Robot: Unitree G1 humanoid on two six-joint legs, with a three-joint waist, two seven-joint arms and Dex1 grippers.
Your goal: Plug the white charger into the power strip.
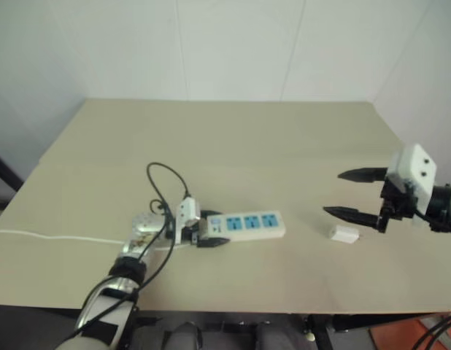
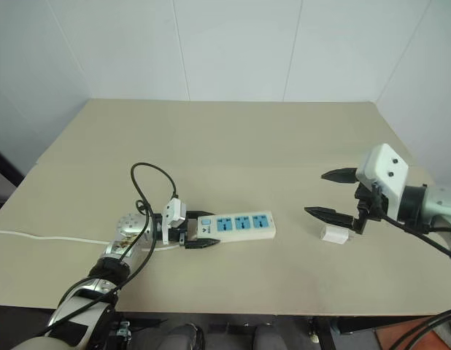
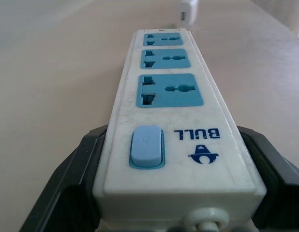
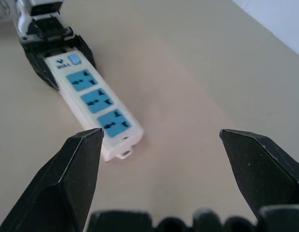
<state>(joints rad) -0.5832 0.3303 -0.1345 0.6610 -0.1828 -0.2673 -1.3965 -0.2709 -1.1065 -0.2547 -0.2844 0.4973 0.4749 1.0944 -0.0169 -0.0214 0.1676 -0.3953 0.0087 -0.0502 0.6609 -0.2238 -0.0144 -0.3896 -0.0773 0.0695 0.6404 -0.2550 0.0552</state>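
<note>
Near the front edge of the pale surface (image 1: 233, 131), about midway between left and right, the power strip (image 2: 241, 226) lies flat with its three blue sockets facing up, all of them empty. The left hand (image 2: 198, 232) has its two black fingers set along either side of the strip's switch end, where the thin cord (image 1: 58, 237) leaves toward the left edge; from the left wrist view the fingers sit right against the strip's sides, though whether they press firmly is hard to judge. Farther right along the same front edge, well apart from the strip, the white charger (image 1: 344, 234) rests on the surface, untouched. The right hand (image 1: 351, 193) hangs above and just beside the charger, its fingers spread wide apart and holding nothing. Judged from this, the task is at an early stage: the strip looks steadied, but the charger has not yet been picked up. Left to do are closing the right hand on the charger, carrying it across to the strip, lining its prongs up with a socket and pushing it in.
</note>
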